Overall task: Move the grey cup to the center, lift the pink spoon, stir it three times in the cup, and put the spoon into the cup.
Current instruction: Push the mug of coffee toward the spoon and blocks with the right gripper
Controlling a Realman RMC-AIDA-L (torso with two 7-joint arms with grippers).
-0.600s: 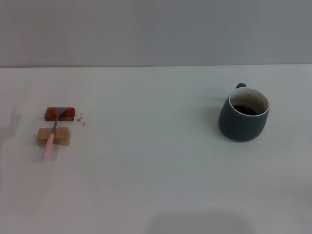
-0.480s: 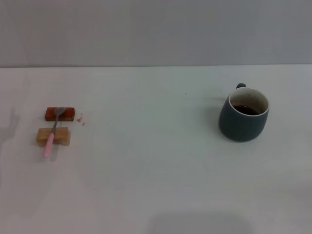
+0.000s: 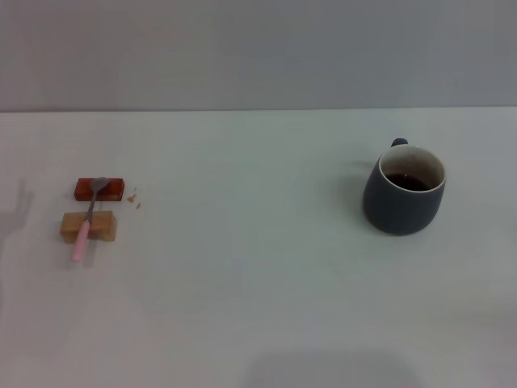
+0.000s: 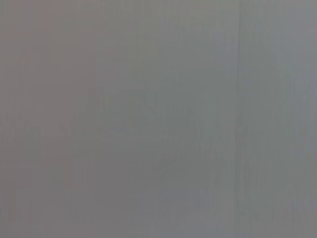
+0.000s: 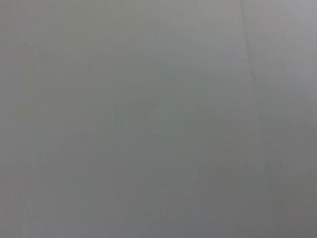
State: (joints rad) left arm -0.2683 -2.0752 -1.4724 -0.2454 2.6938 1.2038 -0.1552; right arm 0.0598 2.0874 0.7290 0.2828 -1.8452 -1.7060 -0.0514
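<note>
Grey cup [image 3: 403, 196] stood upright on table [image 3: 258, 307], robot's right, handle rearward. Pink spoon [image 3: 87, 218] bridged tan block [image 3: 88, 227] and red-brown block [image 3: 100, 189], likely raised for easy pickup. Neither end effector visible; left open, right shut, both empty.

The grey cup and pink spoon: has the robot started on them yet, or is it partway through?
Nothing looks done. The grey cup sits off to the right, not centred. The pink spoon lies across two small blocks at left. No gripper is in view, so moving, lifting, stirring and dropping in all remain.
</note>
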